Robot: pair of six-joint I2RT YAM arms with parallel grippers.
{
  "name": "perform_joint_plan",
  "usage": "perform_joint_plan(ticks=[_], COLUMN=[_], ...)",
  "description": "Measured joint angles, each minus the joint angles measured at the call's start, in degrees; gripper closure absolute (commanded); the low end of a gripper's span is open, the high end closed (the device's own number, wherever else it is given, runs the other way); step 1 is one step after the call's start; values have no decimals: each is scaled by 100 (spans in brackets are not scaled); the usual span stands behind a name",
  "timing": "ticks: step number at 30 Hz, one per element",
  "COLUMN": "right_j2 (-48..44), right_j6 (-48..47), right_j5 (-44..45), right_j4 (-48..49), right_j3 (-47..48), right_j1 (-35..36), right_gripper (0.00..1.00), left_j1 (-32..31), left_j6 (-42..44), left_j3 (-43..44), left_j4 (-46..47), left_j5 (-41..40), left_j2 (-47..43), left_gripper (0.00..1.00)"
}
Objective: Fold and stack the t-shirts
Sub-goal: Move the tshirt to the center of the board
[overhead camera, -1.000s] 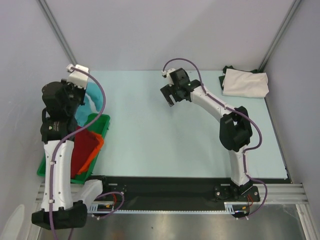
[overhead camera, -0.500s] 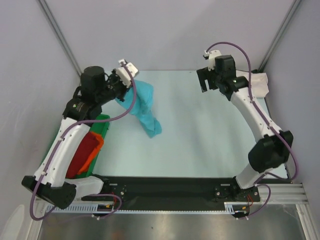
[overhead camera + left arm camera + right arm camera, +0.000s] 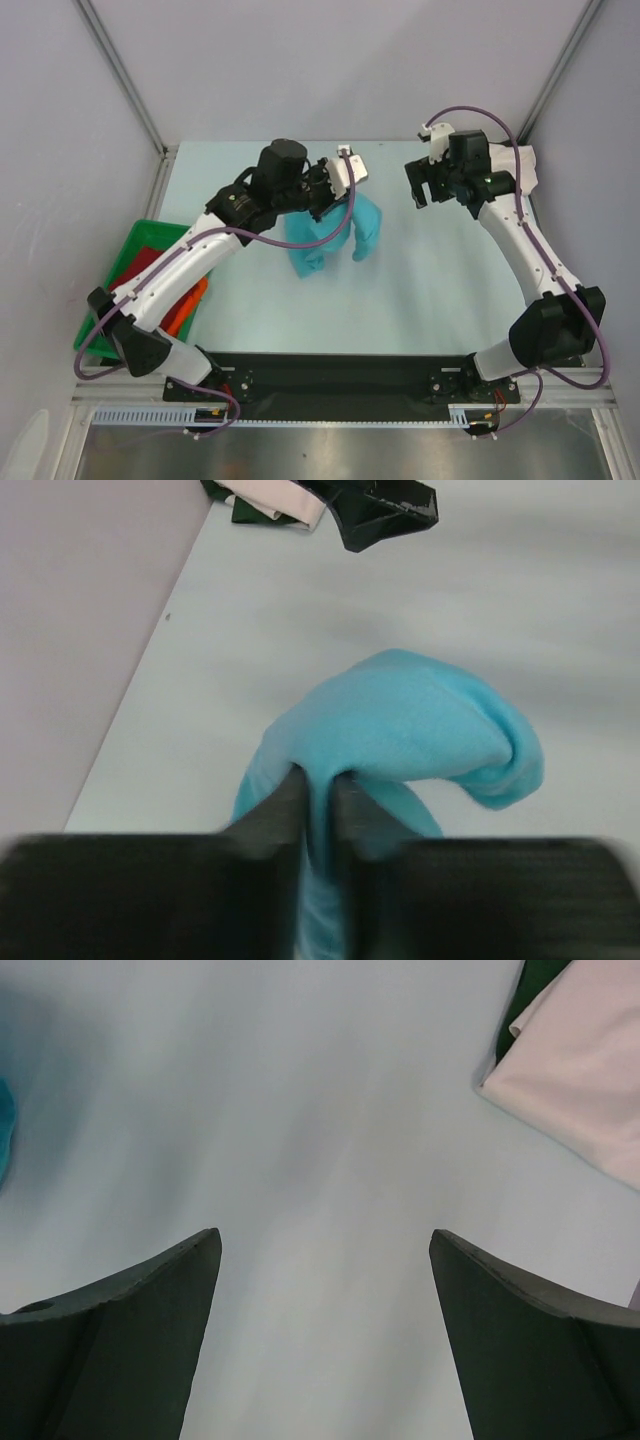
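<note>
My left gripper (image 3: 338, 196) is shut on the turquoise t-shirt (image 3: 325, 238) and holds it bunched and hanging over the middle of the table, its lower end resting on the surface. In the left wrist view the cloth (image 3: 400, 720) is pinched between my fingers (image 3: 320, 792). My right gripper (image 3: 424, 194) is open and empty, above the table to the right of the shirt; its wrist view (image 3: 325, 1250) shows bare table between the jaws. A folded cream-white t-shirt (image 3: 580, 1080) lies at the back right. Dark red (image 3: 152, 265) and orange (image 3: 196, 295) shirts lie in the bin.
A green plastic bin (image 3: 120, 255) stands at the table's left edge, partly under my left arm. A dark green cloth (image 3: 530, 990) lies under the cream-white shirt. Grey walls close the table at the back and sides.
My left arm has swung from the bin at the left to the table's middle, carrying the turquoise shirt. My right gripper went from the centre to the back right, and up.
</note>
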Motion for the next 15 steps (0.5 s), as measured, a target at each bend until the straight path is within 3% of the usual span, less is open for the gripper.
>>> perform_joint_plan(ticks=[1, 3, 9, 15], right_j2=[-28, -166, -1032, -1355], right_j6=[-2, -13, -393, -1176], right_j5=[-35, -168, -457, -748], right_j4=[0, 33, 264, 509], right_j3=[-26, -177, -1115, -1832], right_j1=[-55, -219, -365, 863], right_gripper=[8, 8, 11, 16], left_j1=[-48, -72, 282, 1810], left_j6=[-22, -94, -570, -1038], left_j3=[-2, -2, 28, -575], left_j4=[59, 225, 643, 833], left_j5=[-2, -79, -660, -822], left_j2=[59, 179, 702, 664], left_gripper=[43, 17, 11, 14])
